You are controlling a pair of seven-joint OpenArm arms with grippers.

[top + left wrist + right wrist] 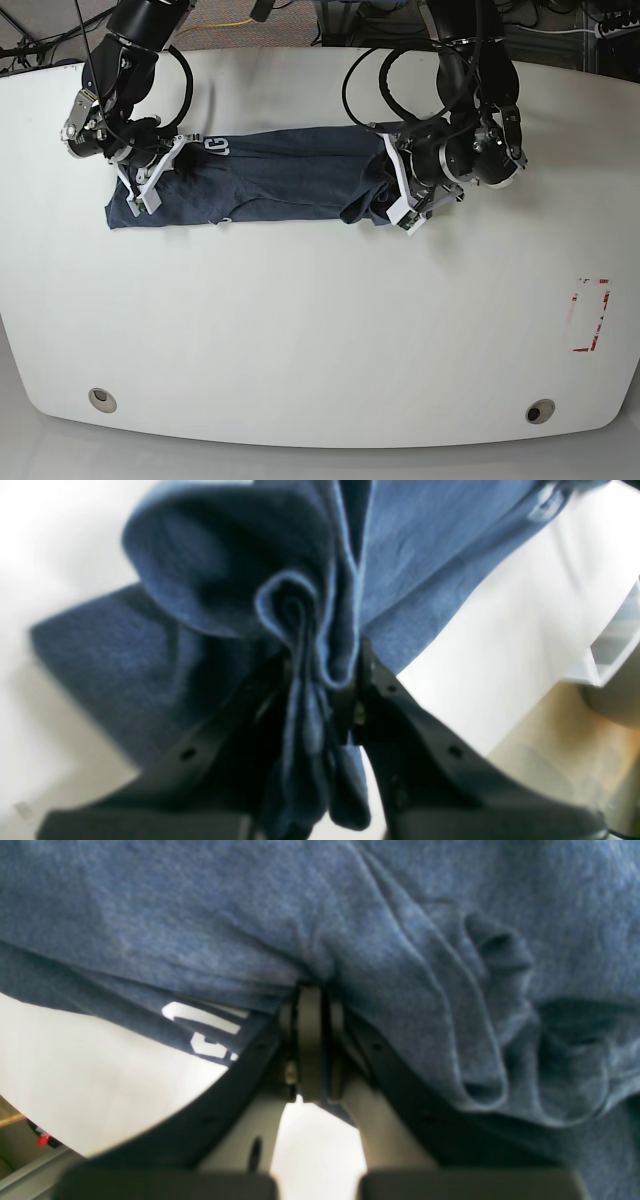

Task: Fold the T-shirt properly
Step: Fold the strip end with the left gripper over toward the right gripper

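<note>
T-shirt stretched lengthwise left-right across table, both arms' fingers clenched on its ends

- The base view looks steeply down from high up over the whole white tabletop.
- Each wrist view looks along its own claw, very close to the T-shirt, blurred.
- All three views share that cloth.

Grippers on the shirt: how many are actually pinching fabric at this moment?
2. The left gripper is shut on bunched folds at one end of the T-shirt; the right gripper is shut on the other end, beside the white lettering. Neither is hidden.
</note>
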